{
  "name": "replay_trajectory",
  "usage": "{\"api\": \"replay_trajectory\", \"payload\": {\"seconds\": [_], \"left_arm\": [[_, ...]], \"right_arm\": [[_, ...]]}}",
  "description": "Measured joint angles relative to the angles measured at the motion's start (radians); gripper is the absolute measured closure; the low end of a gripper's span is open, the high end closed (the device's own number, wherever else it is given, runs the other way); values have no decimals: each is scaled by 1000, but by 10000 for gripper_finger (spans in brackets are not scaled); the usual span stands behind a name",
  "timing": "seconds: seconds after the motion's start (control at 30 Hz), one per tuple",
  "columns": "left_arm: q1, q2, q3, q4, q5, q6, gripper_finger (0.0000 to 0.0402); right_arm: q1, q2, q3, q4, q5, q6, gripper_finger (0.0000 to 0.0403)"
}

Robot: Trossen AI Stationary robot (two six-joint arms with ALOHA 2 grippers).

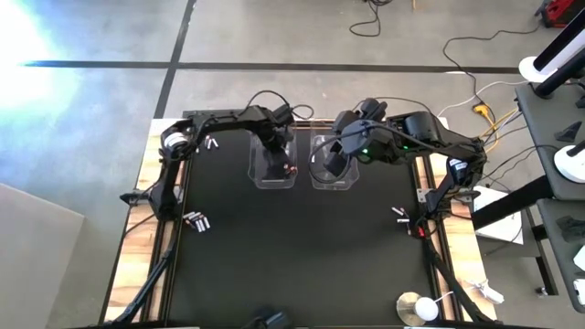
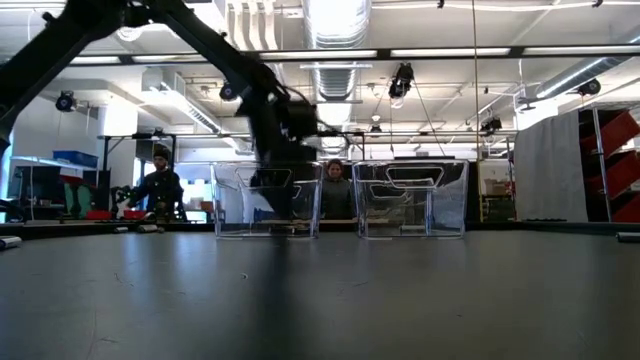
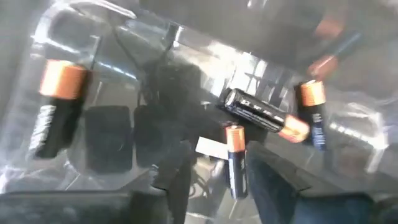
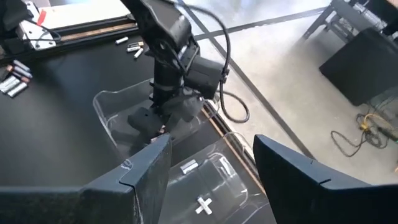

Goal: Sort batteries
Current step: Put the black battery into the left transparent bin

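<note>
Left gripper (image 1: pixel 277 157) is down inside the left tub (image 1: pixel 258 178) near the bench's far edge, fingers parted around a dark copper-capped battery (image 3: pixel 236 168) lying lengthwise between them. Right gripper (image 1: pixel 331 163), jaws apart and empty, hovers over the right tub (image 1: pixel 315 180). Unsorted batteries (image 1: pixel 196 221) lie near the bench's left edge, closer to the left arm.

The left arm reaches in from the table's left edge and bends steeply down, its wrist pointing straight at the tabletop, and the left gripper (image 1: pixel 277 161) hangs low with its fingers (image 3: pixel 177 186) a little apart. The right arm stretches in from the right, its right gripper (image 1: pixel 331 157) raised higher, fingers (image 4: pixel 146 171) standing well apart.
</note>
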Motion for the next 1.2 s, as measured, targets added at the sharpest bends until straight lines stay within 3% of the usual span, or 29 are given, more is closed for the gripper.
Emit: {"api": "replay_trajectory", "payload": {"seconds": [0.23,0.3,0.53,0.7,0.93,1.2], "left_arm": [[0,-203,-3,-65,-10,-183,242],[0,-277,-5,-86,-55,-229,242],[13,-511,-85,-108,-364,-322,244],[97,-607,-201,-118,-381,-411,244],[302,-608,-388,-128,-381,-502,244],[464,-443,-391,-182,-298,-442,245]], "right_arm": [[-32,0,0,2,0,-18,184],[-37,0,0,2,-1,-18,184],[-39,2,0,7,-2,-19,184],[-55,3,0,9,-3,-59,184],[-89,3,0,19,-4,-101,184],[-113,3,0,25,-4,-118,184]]}}
